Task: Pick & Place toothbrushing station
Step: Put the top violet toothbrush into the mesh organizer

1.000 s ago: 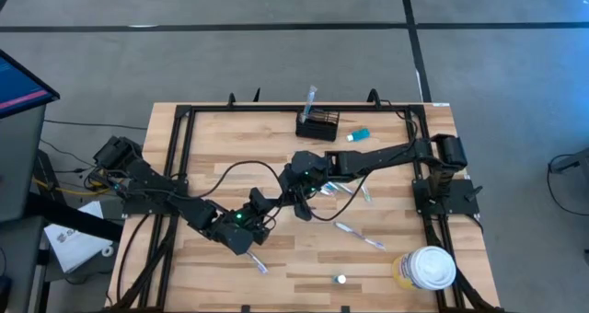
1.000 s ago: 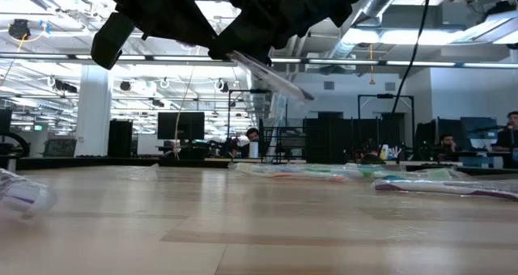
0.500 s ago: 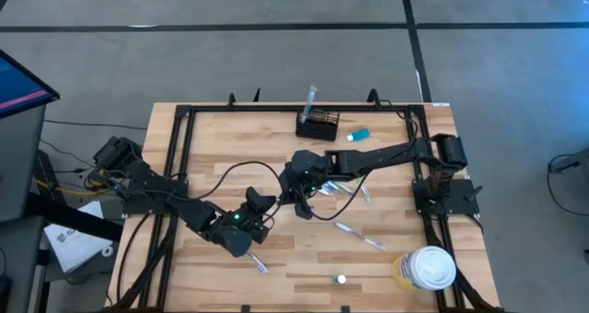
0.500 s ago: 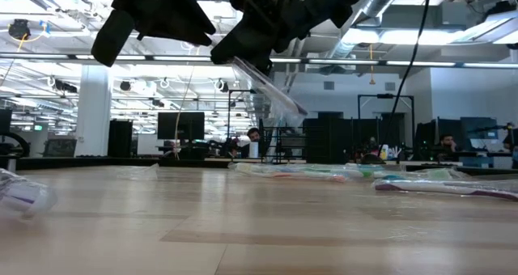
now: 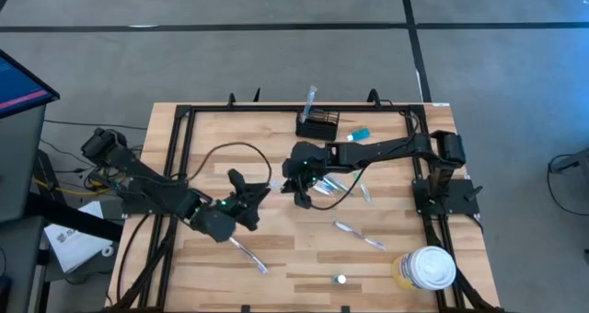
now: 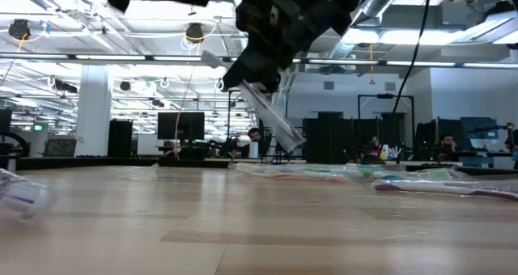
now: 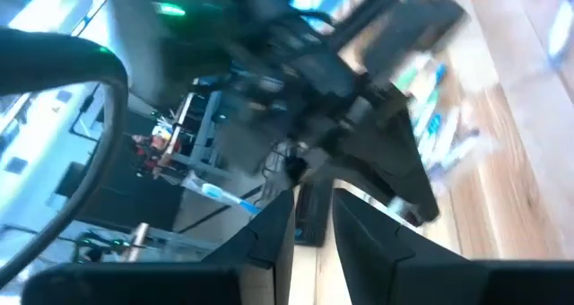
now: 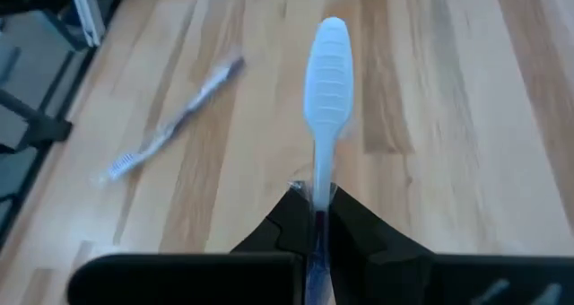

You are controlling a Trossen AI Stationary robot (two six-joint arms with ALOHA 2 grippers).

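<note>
The black wire-mesh holder box (image 5: pixel 317 126) stands on the table near its far edge, with one toothbrush (image 5: pixel 311 99) upright in it. My right gripper (image 5: pixel 301 189) is at mid-table, a little nearer than the holder, shut on a clear-wrapped pale toothbrush (image 8: pixel 327 72); it also shows in the low view (image 6: pixel 275 121). My left gripper (image 5: pixel 247 191) is left of it, above the table; its fingers stand a narrow gap apart (image 7: pixel 312 217) and hold nothing. My right gripper pinches the wrapped toothbrush between its two fingers at its narrow part (image 8: pixel 316 184), with the broad ribbed end sticking out past the fingertips. In the low view the toothbrush slants steeply down from the fingers (image 6: pixel 252 79), lifted clear of the table.
A small blue tube (image 5: pixel 359 134) lies right of the holder. Other wrapped toothbrushes lie at mid-table (image 5: pixel 345 186), right of centre (image 5: pixel 361 236) and near the front (image 5: pixel 248 256). A white-lidded tub (image 5: pixel 427 268) stands at the front right corner. A black frame rims the table.
My left gripper has drawn back toward the table's left edge and gone up, away from my right gripper. My right gripper has moved a little toward the far edge with the toothbrush, which now slants down more steeply.
</note>
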